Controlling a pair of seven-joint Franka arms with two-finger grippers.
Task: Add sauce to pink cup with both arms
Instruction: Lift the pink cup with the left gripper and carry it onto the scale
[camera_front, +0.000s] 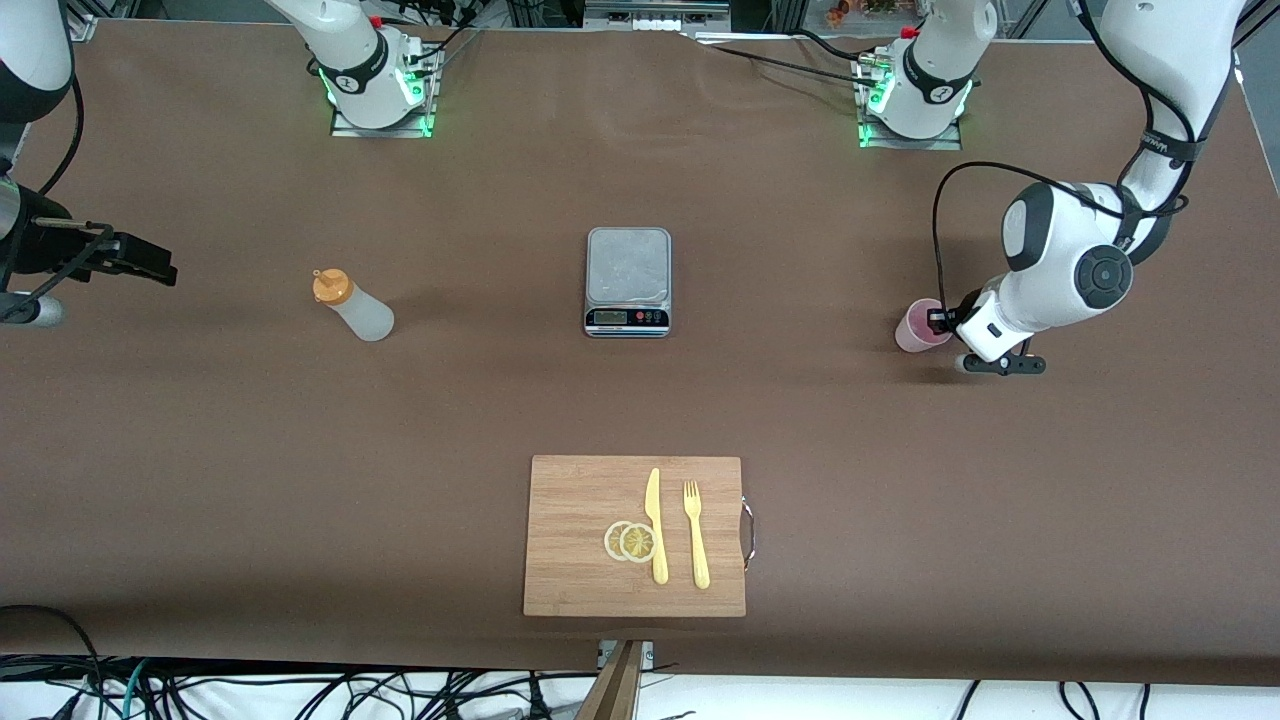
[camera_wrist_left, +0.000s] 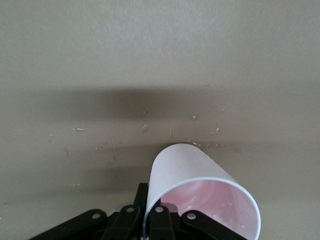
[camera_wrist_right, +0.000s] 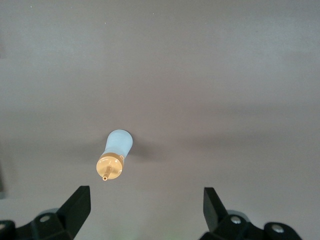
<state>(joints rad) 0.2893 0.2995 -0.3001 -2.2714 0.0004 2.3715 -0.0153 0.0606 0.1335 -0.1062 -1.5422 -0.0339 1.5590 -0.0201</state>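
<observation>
The brown table (camera_front: 300, 480) carries, largest first, a bamboo cutting board (camera_front: 580, 500) at the edge nearest the front camera. On it lie a yellow plastic knife (camera_front: 655, 525), a yellow fork (camera_front: 696, 535) beside it, and two lemon slices (camera_front: 630, 541) touching the knife. A small digital kitchen scale (camera_front: 628, 281) sits mid-table, farther from the camera than the board.

The left arm (camera_front: 1065, 265) reaches down at its own end of the table, and the left gripper (camera_front: 945, 322) is at the pink cup (camera_front: 918, 325), which stands on the cloth level with the scale. In the left wrist view the cup's wall is between the black fingers (camera_wrist_left: 160, 220); they sit against it (whether they truly pinch it cannot be told from either view).

The sauce bottle (camera_front: 352, 305) stands upright toward the right arm's end, well apart from the scale, orange cap on. The right gripper (camera_front: 135, 260) hangs over bare cloth at that end, clear of the bottle. Its wrist view shows the fingers (camera_wrist_right: 77, 205) spread wide and holding nothing, with the bottle (camera_wrist_right: 115, 155) visible between them, farther off.
</observation>
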